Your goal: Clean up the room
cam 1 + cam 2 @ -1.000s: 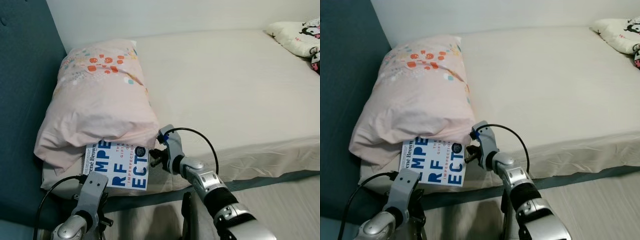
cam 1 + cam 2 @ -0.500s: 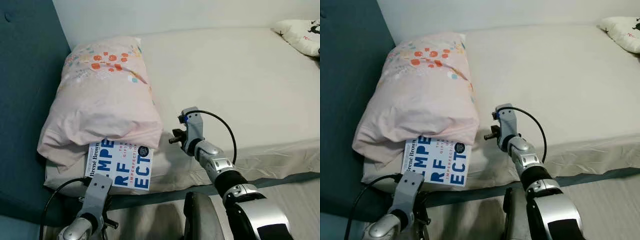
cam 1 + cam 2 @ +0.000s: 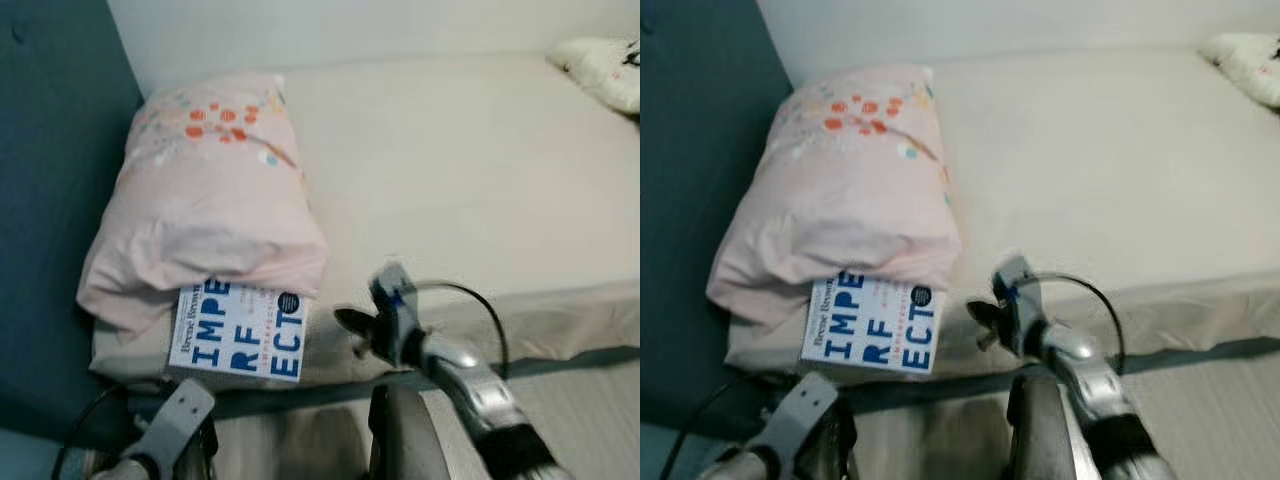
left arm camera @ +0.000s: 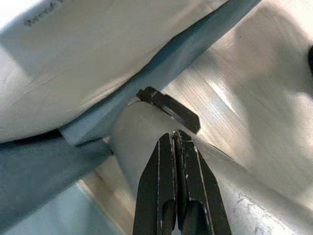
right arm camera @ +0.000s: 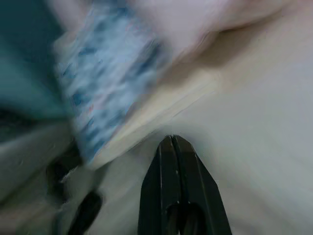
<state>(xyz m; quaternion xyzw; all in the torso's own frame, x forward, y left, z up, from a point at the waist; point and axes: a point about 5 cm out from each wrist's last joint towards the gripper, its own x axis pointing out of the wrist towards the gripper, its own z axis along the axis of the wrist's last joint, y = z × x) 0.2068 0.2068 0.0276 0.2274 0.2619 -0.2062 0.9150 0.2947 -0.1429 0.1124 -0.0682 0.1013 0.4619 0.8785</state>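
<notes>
Book (image 3: pixel 238 333) overhangs bed edge (image 3: pixel 560 300); right claw (image 3: pixel 352 328) beside it.

Right gripper (image 3: pixel 345 322): lower and nearer the bed edge than half a second ago, blurred, fingers pressed together. A second ago it was beside the book (image 3: pixel 238 331).

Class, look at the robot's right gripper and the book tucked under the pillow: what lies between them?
Nothing stands between. In the left eye view, only bare cream sheet at the mattress edge separates the right gripper from the book under the pink pillow.
</notes>
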